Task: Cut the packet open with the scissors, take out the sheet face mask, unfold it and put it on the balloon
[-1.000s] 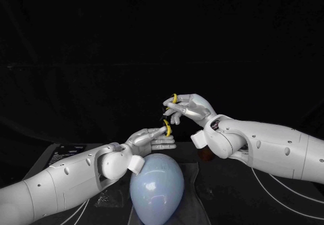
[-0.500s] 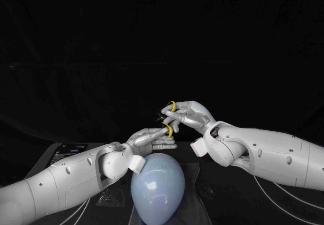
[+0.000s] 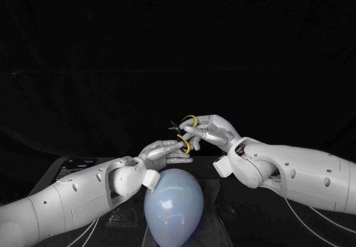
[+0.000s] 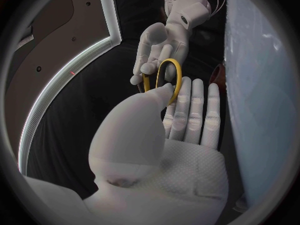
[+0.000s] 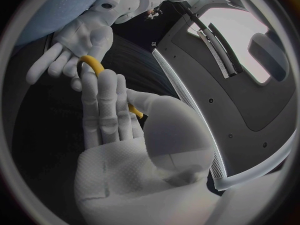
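While above the balloon [image 3: 174,203], hooks the scissors' [image 3: 185,146] upper yellow loop with right hand [image 3: 211,128], pinches lower loop with left hand [image 3: 164,153].

two hands — left hand [image 3: 164,153], right hand [image 3: 211,127] — one pair of scissors [image 5: 91,58], one balloon [image 3: 173,206]

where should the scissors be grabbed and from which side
Grip the scissors by the yellow rings, fingers through them, not the dark blades. The right robot hand holds the upper ring from the right; the lower ring sits by the left robot hand, so come from there.
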Tool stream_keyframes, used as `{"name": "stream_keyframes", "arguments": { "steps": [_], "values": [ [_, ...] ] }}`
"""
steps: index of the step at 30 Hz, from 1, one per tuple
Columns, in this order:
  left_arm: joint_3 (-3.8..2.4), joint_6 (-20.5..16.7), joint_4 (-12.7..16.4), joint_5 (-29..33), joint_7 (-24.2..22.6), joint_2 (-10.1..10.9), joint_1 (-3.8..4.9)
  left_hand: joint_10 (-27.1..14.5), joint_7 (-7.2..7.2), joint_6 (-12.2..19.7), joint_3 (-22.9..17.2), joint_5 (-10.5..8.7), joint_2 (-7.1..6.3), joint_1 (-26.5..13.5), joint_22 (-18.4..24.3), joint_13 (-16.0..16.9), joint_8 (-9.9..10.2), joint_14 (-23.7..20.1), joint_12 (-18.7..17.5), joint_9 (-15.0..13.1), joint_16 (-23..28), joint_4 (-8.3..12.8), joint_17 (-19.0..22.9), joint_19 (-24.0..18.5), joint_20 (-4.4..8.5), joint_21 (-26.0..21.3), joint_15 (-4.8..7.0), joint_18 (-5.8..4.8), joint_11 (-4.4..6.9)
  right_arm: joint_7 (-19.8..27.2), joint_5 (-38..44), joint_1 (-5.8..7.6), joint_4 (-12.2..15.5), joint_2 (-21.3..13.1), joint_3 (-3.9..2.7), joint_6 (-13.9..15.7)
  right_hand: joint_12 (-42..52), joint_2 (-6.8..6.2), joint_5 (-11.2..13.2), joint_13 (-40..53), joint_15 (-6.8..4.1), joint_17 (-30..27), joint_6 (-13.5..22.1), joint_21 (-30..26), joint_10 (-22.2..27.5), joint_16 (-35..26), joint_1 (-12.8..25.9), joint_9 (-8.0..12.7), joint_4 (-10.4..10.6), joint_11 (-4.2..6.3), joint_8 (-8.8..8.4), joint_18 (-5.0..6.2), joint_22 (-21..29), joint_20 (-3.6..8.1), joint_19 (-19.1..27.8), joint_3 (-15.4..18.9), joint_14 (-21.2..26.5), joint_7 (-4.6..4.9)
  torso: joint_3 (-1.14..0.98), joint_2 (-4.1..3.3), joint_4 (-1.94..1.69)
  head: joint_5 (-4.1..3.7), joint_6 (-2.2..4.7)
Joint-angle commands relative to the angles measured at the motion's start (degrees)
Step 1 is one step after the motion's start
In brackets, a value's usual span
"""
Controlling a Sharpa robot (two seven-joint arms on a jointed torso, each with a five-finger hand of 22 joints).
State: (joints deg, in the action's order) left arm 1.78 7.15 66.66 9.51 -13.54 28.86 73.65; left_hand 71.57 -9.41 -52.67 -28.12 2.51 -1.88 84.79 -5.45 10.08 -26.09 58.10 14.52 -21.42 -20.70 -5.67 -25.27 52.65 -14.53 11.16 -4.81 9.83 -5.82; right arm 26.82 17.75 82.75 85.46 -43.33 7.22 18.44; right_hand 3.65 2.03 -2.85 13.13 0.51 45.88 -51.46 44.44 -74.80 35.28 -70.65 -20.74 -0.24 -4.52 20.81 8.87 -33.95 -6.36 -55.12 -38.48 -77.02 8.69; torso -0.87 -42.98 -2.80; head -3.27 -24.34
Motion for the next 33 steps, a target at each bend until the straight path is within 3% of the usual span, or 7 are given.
{"name": "stream_keyframes", "arguments": {
  "steps": [1, 7, 14, 21, 25, 33],
  "values": [
    [-0.06, -3.6, -0.2, -0.6, -2.2, 0.3, 0.08, -0.5, -0.01, 0.6, -4.0, 0.32, -0.13, -1.4, -0.3, 0.9, -0.9, 0.0, 1.4, -1.0, -1.0, 3.5, -0.4, 0.4, 0.19, 0.6, 0.48, 0.58, 0.38, -1.1, 0.3, -0.12, 0.2, -0.6, -0.07, -1.5, -0.1, -1.70, -0.6, -0.7, -0.15, 0.7, -0.4, 0.7, 1.1, 1.5, 0.6, 0.1, -0.4, -0.09, -0.70, 1.40, -0.6, -0.09, -0.7, 0.9, -1.1, 0.32, 0.03, -0.05, -0.06, -0.11, 0.08],
    [-0.05, -4.7, -0.2, -1.3, -2.6, 0.6, 0.08, -1.1, 0.02, 1.1, -5.1, 0.34, -0.09, -2.6, -0.5, 2.0, -1.7, -0.3, 2.9, -1.9, -2.0, 4.1, -0.8, 0.2, 0.29, 1.2, 0.55, 0.55, 0.41, -2.4, 0.3, -0.38, 0.3, -1.5, -0.05, -1.9, -0.2, -4.81, -4.0, -2.4, 0.35, 3.6, 0.4, 1.8, 3.7, 6.5, 3.0, 0.5, 0.7, -0.76, -2.35, 1.31, -1.7, -0.47, -0.9, 3.7, -2.1, 0.99, 0.03, -0.03, -0.02, -0.11, 0.13],
    [-0.04, -5.6, -0.1, -2.0, -3.1, 0.8, 0.08, -1.4, 0.06, 1.4, -5.4, 0.32, 0.06, -3.3, -0.7, 2.5, -2.1, -0.4, 3.6, -2.3, -2.5, 4.4, -1.0, 0.2, 0.33, 1.6, 0.58, 0.55, 0.44, -4.1, 0.6, -0.64, -0.2, -2.1, 0.02, -2.2, -0.1, -7.67, -4.0, -4.1, 1.33, 8.3, 1.6, 2.2, 7.4, 13.7, 4.9, 1.4, 2.4, -1.98, -4.64, 1.30, -2.5, -1.31, -0.8, 6.6, -2.2, 2.11, 0.04, -0.03, -0.06, -0.17, 0.26],
    [-0.04, -6.3, -0.1, -2.7, -3.5, 0.8, 0.08, -1.7, 0.11, 1.6, -5.6, 0.31, 0.17, -3.6, -0.8, 2.9, -2.3, -0.5, 4.2, -2.6, -2.9, 4.6, -1.2, 0.1, 0.37, 1.8, 0.62, 0.54, 0.48, -6.0, 2.2, -0.87, -0.8, -2.3, 0.15, -3.1, 0.2, -8.14, -3.7, -5.0, 1.91, 11.3, 1.6, 2.7, 9.8, 19.0, 5.1, 1.8, 3.6, -2.59, -5.84, 1.40, -3.2, -1.95, -0.5, 8.7, -2.0, 2.64, 0.04, -0.05, 0.01, -0.12, 0.28],
    [-0.04, -6.4, -0.1, -3.0, -3.6, 0.8, 0.08, -1.7, 0.13, 1.6, -5.6, 0.31, 0.20, -3.7, -0.9, 3.0, -2.4, -0.5, 4.3, -2.7, -3.0, 4.6, -1.2, 0.1, 0.39, 1.9, 0.63, 0.55, 0.50, -6.9, 4.1, -1.02, -1.0, -2.2, 0.22, -2.7, 0.8, -6.81, -3.0, -5.2, 1.82, 13.8, 0.6, 3.3, 9.9, 23.0, 4.3, 1.7, 4.1, -2.37, -5.74, 1.54, -3.8, -2.00, -0.8, 8.7, -2.8, 2.35, 0.03, -0.05, -0.03, -0.08, 0.21],
    [-0.04, -6.6, 0.0, -3.4, -3.9, 0.7, 0.08, -1.8, 0.16, 1.7, -5.7, 0.31, 0.20, -3.8, -0.9, 3.1, -2.5, -0.5, 4.5, -2.9, -3.2, 4.8, -1.3, 0.1, 0.41, 2.0, 0.66, 0.55, 0.52, -9.0, 8.0, -1.72, -1.4, -1.9, 0.31, -2.4, 2.1, -6.49, -4.7, -5.2, 1.28, 15.7, -0.9, 5.8, 8.3, 26.9, 4.3, 1.5, 5.1, -1.70, -5.28, 1.27, -6.6, -1.63, -2.3, 9.3, -3.5, 1.54, 0.03, -0.08, -0.07, -0.08, 0.08]
  ]
}}
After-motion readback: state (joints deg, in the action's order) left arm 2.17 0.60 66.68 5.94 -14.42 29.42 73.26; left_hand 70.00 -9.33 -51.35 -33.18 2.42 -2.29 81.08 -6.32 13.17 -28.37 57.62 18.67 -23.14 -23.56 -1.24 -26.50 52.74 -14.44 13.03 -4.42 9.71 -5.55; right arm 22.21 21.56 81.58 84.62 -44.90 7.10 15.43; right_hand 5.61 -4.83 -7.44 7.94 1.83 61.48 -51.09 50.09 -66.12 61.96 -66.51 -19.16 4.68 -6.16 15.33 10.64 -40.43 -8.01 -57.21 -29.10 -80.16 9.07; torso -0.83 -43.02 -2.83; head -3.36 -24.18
